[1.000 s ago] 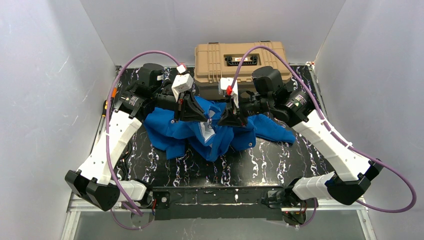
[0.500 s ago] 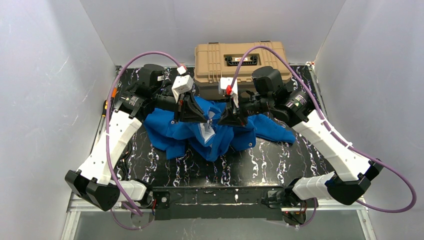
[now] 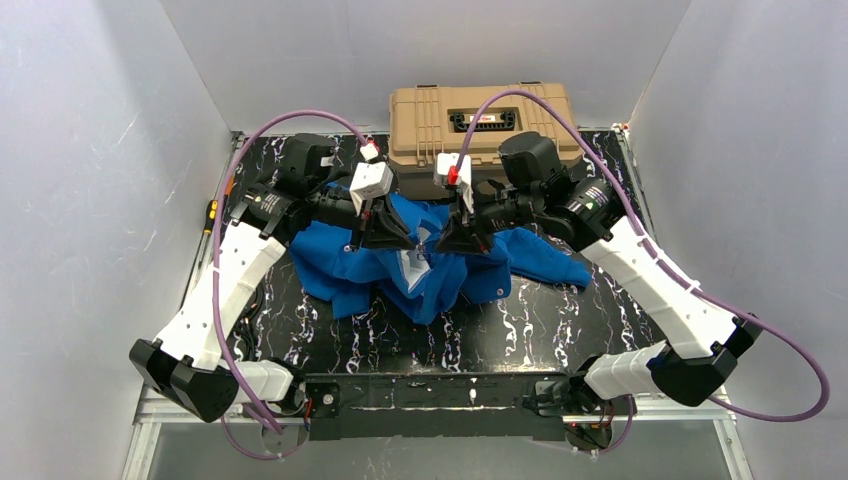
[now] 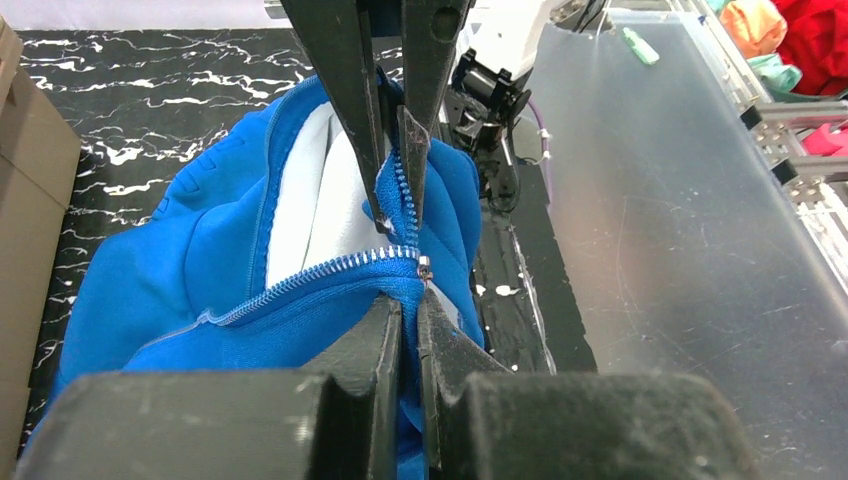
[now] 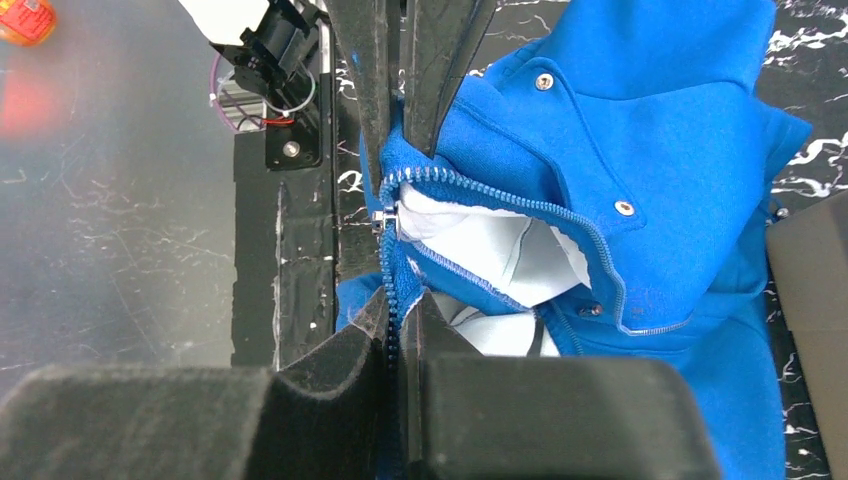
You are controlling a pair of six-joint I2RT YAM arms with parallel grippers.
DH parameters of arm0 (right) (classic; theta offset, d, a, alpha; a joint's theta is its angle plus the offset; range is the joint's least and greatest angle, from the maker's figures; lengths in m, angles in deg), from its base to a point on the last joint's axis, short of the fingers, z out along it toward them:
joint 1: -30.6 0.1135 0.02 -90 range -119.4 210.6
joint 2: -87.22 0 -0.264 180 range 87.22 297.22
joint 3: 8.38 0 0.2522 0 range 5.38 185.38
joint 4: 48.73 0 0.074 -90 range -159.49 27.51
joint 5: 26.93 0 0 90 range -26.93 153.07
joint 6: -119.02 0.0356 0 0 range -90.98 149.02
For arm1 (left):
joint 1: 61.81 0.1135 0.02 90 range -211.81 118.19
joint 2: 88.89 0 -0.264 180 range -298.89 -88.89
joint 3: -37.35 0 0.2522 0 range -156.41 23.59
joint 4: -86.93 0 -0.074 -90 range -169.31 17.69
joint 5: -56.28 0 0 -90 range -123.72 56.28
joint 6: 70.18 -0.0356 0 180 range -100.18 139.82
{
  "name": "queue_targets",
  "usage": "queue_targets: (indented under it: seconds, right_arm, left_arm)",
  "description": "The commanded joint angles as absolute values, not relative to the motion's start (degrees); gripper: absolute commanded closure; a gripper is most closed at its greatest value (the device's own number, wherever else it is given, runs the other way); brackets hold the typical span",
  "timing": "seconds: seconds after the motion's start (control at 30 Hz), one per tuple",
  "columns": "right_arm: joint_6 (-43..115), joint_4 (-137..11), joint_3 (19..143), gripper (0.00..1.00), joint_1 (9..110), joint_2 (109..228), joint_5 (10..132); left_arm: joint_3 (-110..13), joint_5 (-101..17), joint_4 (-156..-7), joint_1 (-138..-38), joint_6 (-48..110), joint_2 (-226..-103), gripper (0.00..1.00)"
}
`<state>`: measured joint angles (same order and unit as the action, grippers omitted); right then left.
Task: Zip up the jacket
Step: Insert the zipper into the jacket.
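The blue jacket [image 3: 335, 265] lies crumpled on the black marbled table, its pale lining [image 3: 412, 262] showing at the open front. My left gripper [image 3: 405, 240] is shut on one blue zipper edge [image 4: 408, 300], just below a small metal piece at the end of the teeth [image 4: 424, 268]. My right gripper [image 3: 440, 240] is shut on the facing zipper strip [image 5: 400, 300], under a metal slider [image 5: 385, 220]. The two grippers meet tip to tip above the jacket's middle. In each wrist view the other gripper's fingers [image 4: 395, 150] [image 5: 400, 100] come down from the top onto the same seam.
A tan hard-plastic case [image 3: 480, 120] stands at the back, right behind both wrists. The jacket's sleeve [image 3: 550, 262] spreads to the right under the right arm. A grey shelf [image 4: 680, 200] runs along the table's near edge.
Both wrists have shifted slightly: the left one a little right and nearer, the right one a little left. Both grips on the jacket are unchanged.
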<state>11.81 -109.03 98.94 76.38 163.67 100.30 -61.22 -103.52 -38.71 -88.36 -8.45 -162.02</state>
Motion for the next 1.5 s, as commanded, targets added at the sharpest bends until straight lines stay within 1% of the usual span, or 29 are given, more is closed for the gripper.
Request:
queue_targets:
  seconds: [0.0, 0.2, 0.37, 0.67, 1.03, 1.23, 1.47]
  right_arm:
    - [13.9, -107.8, 102.0, 0.99, 76.7, 163.3, 100.7]
    - [15.1, -108.0, 101.7, 0.99, 76.7, 163.8, 100.2]
    - [16.3, -103.8, 98.8, 0.99, 76.7, 162.1, 99.8]
    - [19.6, -101.5, 97.4, 0.99, 76.7, 162.5, 103.0]
    - [28.5, -87.5, 88.4, 0.99, 76.7, 158.4, 105.6]
    - [29.9, -86.6, 88.2, 0.99, 76.6, 158.1, 106.4]
    - [30.6, -84.5, 86.1, 0.99, 76.6, 156.3, 104.3]
  left_arm:
    - [-62.8, -100.7, -32.5, -89.6, -16.8, -160.0, 1.00]
    - [-62.7, -99.1, -30.9, -90.2, -19.5, -159.7, 1.00]
    - [-62.7, -99.1, -30.8, -90.4, -19.7, -159.7, 1.00]
    - [-62.5, -97.9, -30.8, -90.6, -20.5, -159.5, 1.00]
    - [-62.0, -96.3, -30.7, -91.1, -21.2, -159.2, 1.00]
    - [-61.7, -95.3, -30.7, -91.4, -21.7, -159.0, 1.00]
    - [-62.0, -94.7, -30.3, -91.6, -22.0, -159.1, 1.00]
